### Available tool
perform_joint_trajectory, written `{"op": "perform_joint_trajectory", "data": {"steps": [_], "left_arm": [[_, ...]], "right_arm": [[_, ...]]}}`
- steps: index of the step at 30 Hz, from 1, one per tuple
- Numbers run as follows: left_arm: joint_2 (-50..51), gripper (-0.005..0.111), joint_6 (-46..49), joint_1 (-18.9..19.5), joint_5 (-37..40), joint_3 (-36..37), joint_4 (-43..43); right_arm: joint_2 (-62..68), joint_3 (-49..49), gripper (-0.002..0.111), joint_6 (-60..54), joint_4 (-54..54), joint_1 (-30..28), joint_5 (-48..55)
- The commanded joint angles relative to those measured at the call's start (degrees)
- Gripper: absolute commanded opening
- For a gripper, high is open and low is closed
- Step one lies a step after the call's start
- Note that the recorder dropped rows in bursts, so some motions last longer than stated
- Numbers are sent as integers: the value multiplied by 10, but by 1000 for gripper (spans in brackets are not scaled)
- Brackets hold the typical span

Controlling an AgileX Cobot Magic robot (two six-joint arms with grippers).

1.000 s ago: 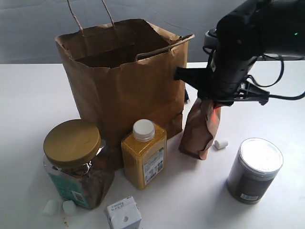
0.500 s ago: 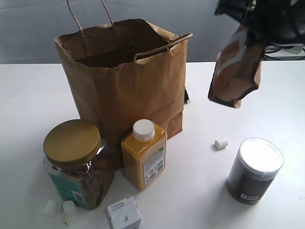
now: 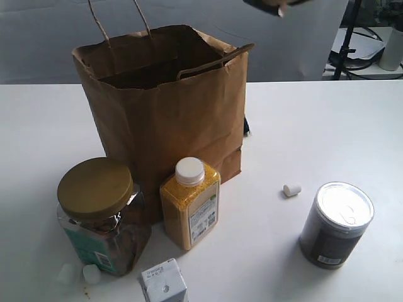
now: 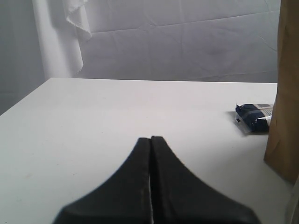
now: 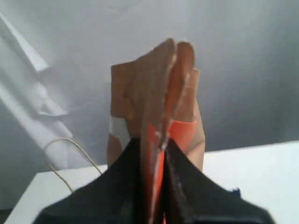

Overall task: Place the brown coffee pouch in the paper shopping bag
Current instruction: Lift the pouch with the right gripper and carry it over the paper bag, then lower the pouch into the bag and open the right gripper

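The paper shopping bag (image 3: 165,107) stands open at the back of the white table, its cord handles rising past the top edge of the exterior view. My right gripper (image 5: 153,148) is shut on the brown coffee pouch (image 5: 150,100), whose orange label shows between the black fingers. In the exterior view only a dark sliver of that load (image 3: 267,5) shows at the top edge, above and to the right of the bag's mouth. My left gripper (image 4: 151,140) is shut with nothing in it, low over the table beside one bag wall (image 4: 286,93).
In front of the bag stand a gold-lidded jar (image 3: 101,217), a yellow bottle with a white cap (image 3: 189,204) and a small white carton (image 3: 164,286). A dark silver-lidded can (image 3: 335,223) and a small white cap (image 3: 291,189) lie to the right. A blue packet (image 4: 252,116) lies behind the bag.
My right gripper has lifted the pouch off the table from beside the bag, almost straight up, until it has nearly left the top of the exterior view.
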Motion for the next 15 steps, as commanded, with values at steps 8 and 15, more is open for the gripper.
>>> {"op": "perform_joint_trajectory", "data": {"steps": [8, 15], "left_arm": [[-2, 0, -2, 2, -2, 2, 2], [-2, 0, -2, 2, -2, 2, 2]], "right_arm": [[86, -6, 0, -30, -15, 67, -157], [162, -6, 0, -37, -15, 80, -169]]}}
